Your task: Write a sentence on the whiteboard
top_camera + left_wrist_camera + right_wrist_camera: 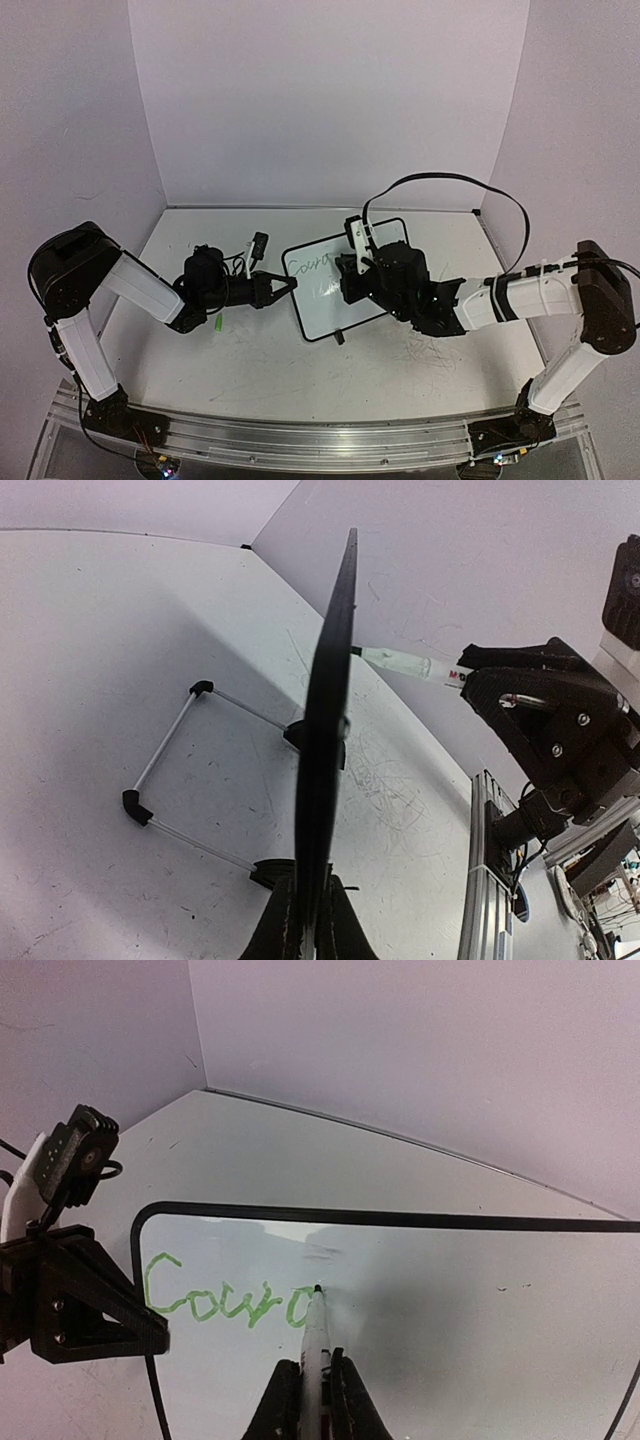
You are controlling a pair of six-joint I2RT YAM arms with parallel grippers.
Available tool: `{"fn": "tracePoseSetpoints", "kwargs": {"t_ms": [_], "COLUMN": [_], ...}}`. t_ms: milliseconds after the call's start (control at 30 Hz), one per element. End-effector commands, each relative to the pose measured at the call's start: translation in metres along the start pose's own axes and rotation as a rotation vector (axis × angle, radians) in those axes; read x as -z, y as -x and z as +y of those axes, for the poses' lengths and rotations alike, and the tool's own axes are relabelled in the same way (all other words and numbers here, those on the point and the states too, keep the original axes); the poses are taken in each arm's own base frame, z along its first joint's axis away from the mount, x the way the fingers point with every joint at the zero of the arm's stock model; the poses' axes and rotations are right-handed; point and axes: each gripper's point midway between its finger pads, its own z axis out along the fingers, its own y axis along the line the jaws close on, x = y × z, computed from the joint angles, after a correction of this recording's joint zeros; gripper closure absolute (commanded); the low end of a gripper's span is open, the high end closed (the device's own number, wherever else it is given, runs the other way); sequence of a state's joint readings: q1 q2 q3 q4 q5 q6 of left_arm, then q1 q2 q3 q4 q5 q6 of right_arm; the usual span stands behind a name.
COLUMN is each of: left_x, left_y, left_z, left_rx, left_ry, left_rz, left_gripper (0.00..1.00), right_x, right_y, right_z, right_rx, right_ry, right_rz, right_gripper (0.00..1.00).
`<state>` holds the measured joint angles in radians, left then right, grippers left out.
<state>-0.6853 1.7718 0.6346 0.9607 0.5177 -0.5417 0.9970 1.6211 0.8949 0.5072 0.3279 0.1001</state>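
Green marker strokes, the start of the sentence (228, 1305), run along the upper left of the whiteboard (450, 1290) and read roughly "Cour" plus a last rounded letter that could be an "o" or an unfinished "a". The board stands tilted on its stand near the middle of the table (250, 370). The left gripper (308, 910) is closed on the board's edge, one finger on each face, bracing it. The right gripper (315, 1370) is clamped on the marker (318, 1330), whose tip sits at the top of that last letter, against the board's face. By my reading the first word is only partly written, with most of the sentence to come. The next move calls for closing this letter with light, even pressure, then stepping the tip rightward along the line while the left arm holds the board firm. From above, the right wrist covers much of the board. The right wrist view cuts off the board's lower edge.
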Motion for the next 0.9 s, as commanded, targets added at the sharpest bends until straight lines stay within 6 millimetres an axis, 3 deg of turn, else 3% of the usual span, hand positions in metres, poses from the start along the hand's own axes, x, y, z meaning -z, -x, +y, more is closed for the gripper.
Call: {"fn": "tracePoseSetpoints", "kwargs": {"t_ms": [0, 433, 700, 867], "left_x": [0.001, 0.001, 0.002, 0.004], "left_y": [0.000, 0.000, 0.000, 0.000], "left_z": [0.001, 0.001, 0.000, 0.000], "left_rx": [0.015, 0.014, 0.015, 0.014], "left_ry": [0.011, 0.012, 0.013, 0.016], "left_rz": [0.018, 0.019, 0.017, 0.015], "left_gripper": [1.00, 1.00, 1.00, 1.00], "right_x": [-0.007, 0.003, 0.006, 0.009], "right_y": [0.010, -0.026, -0.032, -0.026], "right_z": [-0.006, -0.013, -0.015, -0.016], "right_rx": [-0.003, -0.015, -0.008, -0.009], "right_ry": [-0.032, -0.030, -0.031, -0.037], "right_rz": [-0.022, 0.058, 0.070, 0.057], "right_gripper": [1.00, 1.00, 1.00, 1.00]}}
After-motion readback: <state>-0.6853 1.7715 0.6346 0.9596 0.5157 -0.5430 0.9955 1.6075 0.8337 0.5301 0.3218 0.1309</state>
